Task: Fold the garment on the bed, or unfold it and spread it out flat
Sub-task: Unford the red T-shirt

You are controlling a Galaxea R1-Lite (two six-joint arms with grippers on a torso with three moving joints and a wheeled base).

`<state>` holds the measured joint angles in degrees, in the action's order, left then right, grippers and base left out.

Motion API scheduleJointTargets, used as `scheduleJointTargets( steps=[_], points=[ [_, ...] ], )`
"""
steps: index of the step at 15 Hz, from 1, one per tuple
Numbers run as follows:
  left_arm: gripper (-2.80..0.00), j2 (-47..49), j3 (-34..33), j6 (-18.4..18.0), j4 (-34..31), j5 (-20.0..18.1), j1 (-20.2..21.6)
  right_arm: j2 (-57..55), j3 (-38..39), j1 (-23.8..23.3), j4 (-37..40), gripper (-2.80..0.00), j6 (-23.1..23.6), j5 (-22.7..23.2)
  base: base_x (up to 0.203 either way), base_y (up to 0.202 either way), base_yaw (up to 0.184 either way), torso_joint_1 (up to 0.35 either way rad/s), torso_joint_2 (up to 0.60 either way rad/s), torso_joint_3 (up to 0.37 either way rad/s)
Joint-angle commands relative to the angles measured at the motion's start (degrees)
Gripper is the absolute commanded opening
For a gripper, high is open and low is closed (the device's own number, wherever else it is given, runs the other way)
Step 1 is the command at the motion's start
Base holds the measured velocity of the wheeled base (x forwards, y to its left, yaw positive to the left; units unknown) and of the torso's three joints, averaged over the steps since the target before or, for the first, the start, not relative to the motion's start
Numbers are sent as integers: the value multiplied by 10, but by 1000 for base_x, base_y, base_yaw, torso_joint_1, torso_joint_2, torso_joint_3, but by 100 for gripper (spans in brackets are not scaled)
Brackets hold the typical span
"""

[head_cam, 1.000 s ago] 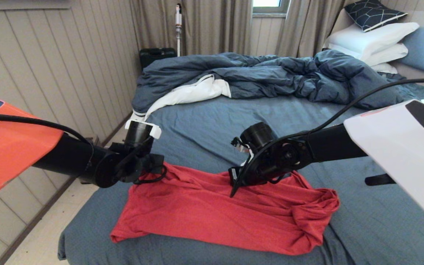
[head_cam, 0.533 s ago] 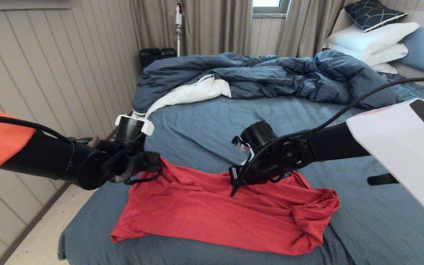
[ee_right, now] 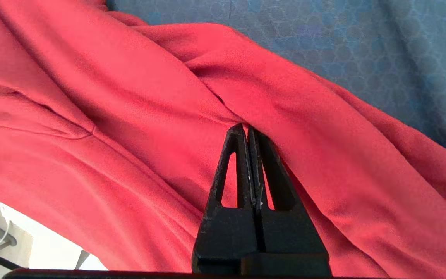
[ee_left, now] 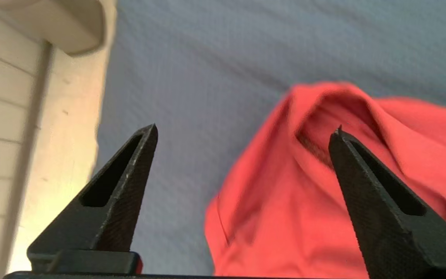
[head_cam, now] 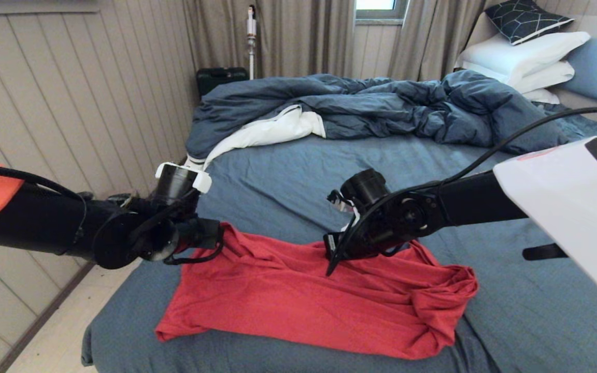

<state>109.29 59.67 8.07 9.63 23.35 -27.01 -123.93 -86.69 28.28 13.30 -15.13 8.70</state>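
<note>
The red garment (head_cam: 309,300) lies crumpled and partly spread on the near part of the bed (head_cam: 288,176), bunched at its right end. My left gripper (head_cam: 219,234) hovers at the garment's far left corner, open; in the left wrist view its gripper (ee_left: 246,128) stands wide over the red cloth (ee_left: 304,201) and the sheet, holding nothing. My right gripper (head_cam: 329,259) is at the middle of the garment's far edge. There it (ee_right: 247,128) is shut, its tips pinching a fold of the garment (ee_right: 110,116), with creases running to them.
A rumpled dark blue duvet (head_cam: 381,109) with white lining fills the far half of the bed. White pillows (head_cam: 526,57) are stacked at the back right. The bed's left edge drops to the floor (head_cam: 55,331) beside a panelled wall.
My left gripper has opened and let go of the garment's left corner, and that arm has shifted slightly to the left. The right arm and the garment's far edge have stayed put.
</note>
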Motion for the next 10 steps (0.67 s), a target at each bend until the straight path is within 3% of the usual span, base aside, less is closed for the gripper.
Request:
scheduleJointTargets(
  steps=[1,6,7,10],
  points=[
    [0,-25,0,9,-15,-13,-1,4,0,0,1,-280,-1,1,0,0,0,0,0,0],
    [0,-67,14,83,-124,-95,-30,20,14,-3,1,-280,-1,0,0,0,0,0,0,0],
    [-280,-67,15,89,-137,-100,-43,25,22,-8,1,-280,0,0,0,0,0,0,0,0],
    [-280,-68,33,92,-167,-105,-78,33,32,-18,1,-280,0,0,0,0,0,0,0,0]
  ],
)
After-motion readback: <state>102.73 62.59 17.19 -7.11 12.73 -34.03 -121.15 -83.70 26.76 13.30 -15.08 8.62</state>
